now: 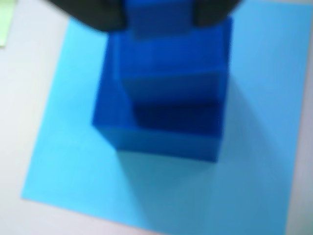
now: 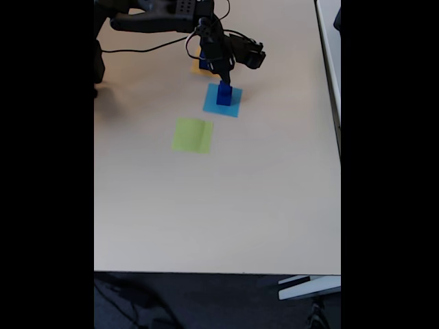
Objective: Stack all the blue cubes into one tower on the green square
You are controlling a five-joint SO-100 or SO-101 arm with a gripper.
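In the wrist view a large blue cube (image 1: 166, 144) stands on a flat light-blue square (image 1: 63, 161). A medium blue cube (image 1: 171, 58) sits on top of it. Above that, a small blue cube (image 1: 160, 24) is between the dark fingers of my gripper (image 1: 159, 17), which is shut on its two sides. In the fixed view the blue stack (image 2: 223, 94) stands under the gripper (image 2: 223, 81) on the light-blue square (image 2: 233, 106). The green square (image 2: 193, 135) lies bare to the lower left of the stack; its corner (image 1: 5, 22) shows at the wrist view's left edge.
An orange square (image 2: 198, 70) lies just behind the gripper, partly hidden by the arm (image 2: 164, 17), with a small blue patch on it that I cannot make out. Cables trail at the table's far left. The table's near edge (image 2: 219, 271) is far off.
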